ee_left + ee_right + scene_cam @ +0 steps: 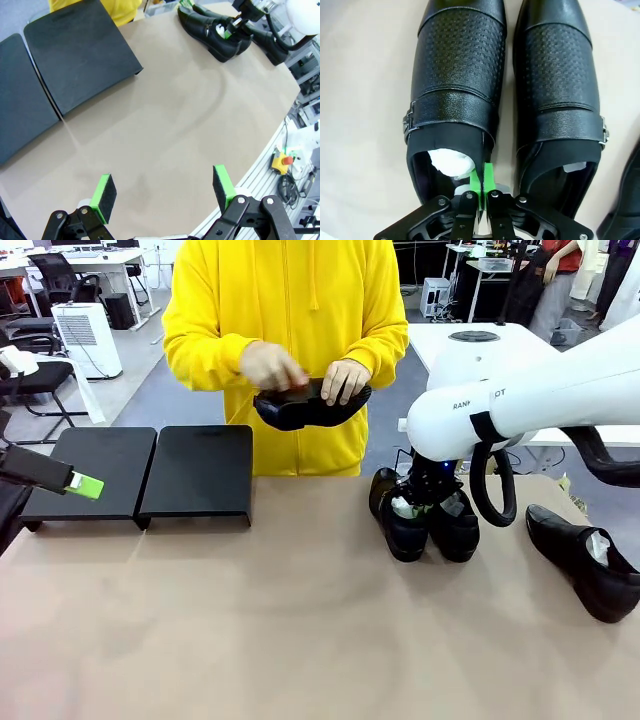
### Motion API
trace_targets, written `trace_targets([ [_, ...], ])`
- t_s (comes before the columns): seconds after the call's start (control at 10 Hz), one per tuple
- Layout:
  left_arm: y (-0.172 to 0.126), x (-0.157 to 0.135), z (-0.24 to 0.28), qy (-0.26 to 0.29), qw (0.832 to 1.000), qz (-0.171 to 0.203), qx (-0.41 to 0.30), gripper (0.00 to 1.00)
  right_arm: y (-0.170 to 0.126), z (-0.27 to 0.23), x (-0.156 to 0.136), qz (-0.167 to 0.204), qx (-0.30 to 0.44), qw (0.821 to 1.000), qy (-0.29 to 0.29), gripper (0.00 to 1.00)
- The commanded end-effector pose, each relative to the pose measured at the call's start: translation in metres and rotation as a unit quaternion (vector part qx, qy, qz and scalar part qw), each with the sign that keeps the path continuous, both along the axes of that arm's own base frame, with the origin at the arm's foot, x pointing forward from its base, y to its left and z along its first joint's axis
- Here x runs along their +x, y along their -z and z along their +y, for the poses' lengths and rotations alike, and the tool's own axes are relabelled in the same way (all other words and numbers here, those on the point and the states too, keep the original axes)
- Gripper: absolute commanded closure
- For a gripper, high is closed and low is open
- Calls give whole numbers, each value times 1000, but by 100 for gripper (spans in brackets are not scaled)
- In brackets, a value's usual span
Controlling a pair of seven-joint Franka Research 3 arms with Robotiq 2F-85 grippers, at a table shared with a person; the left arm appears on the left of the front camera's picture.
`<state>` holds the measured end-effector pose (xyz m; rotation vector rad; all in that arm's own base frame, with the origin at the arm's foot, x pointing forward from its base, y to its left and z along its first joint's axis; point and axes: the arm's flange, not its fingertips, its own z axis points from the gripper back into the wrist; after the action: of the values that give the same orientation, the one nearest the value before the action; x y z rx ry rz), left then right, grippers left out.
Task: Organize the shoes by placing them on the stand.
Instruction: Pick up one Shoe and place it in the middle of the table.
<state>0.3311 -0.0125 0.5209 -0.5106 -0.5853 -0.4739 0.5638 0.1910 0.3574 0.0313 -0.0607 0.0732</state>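
Right wrist view first: the right gripper [482, 175] is pinched tight on the collar of the gripped shoe [455, 75], on the wall that faces its mate [560, 75] — one green pad [489, 174] outside that wall, the other tucked inside the opening. White paper [451, 162] is stuffed into that opening, right by the pad, and a bit of white shows in the mate's opening too. The two stand just beside each other, toes the same way.

The front view can't show that pinch, because the white arm [520, 405] hangs over it. It does place the pair on the table [300, 640], well to the right of the stand [150, 475]. Even farther from the stand lies the lone shoe [585, 560], with paper in it as well. Beyond the stand and to its right, a person [290, 300] holds the fourth shoe [305, 408] in both hands [270, 367], up off the table.

The left wrist view gives the left gripper [162, 180] — jaws spread wide over bare table on the robot's side of the stand. Both stand panels show plain black tops.
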Motion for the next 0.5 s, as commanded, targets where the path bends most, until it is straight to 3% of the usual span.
trace_targets([
  [0.0,-1,0,2,10,1000,-4,-7,0,11,9,3,17,-23,1000,6,100],
  [0.4,-1,0,2,10,1000,-4,-7,0,-17,12,-13,-9,-7,1000,14,100],
])
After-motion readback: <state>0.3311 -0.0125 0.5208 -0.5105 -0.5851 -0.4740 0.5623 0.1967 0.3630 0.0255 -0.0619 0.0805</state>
